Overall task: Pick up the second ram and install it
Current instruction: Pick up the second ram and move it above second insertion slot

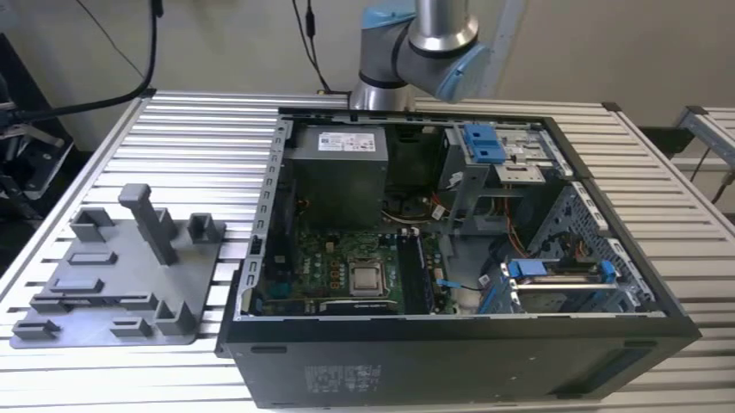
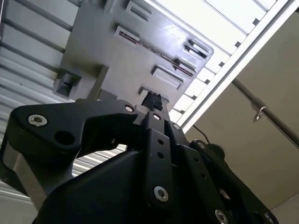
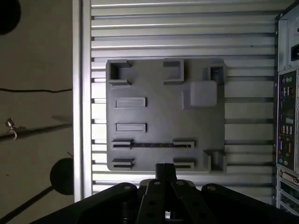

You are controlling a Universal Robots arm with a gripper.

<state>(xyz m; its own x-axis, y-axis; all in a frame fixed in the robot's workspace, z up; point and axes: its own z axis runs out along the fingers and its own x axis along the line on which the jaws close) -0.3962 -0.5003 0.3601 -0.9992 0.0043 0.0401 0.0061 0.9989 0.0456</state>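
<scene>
Slatted table (image 3: 159,28): grey tray (image 3: 159,112) holds second ram (image 3: 152,145) (edge-on); tool (image 3: 163,168) pressed together, empty.

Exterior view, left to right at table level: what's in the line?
grey tray → power supply inside the open computer case → upper blue clip → lower blue clip → neighbouring table frame
</scene>
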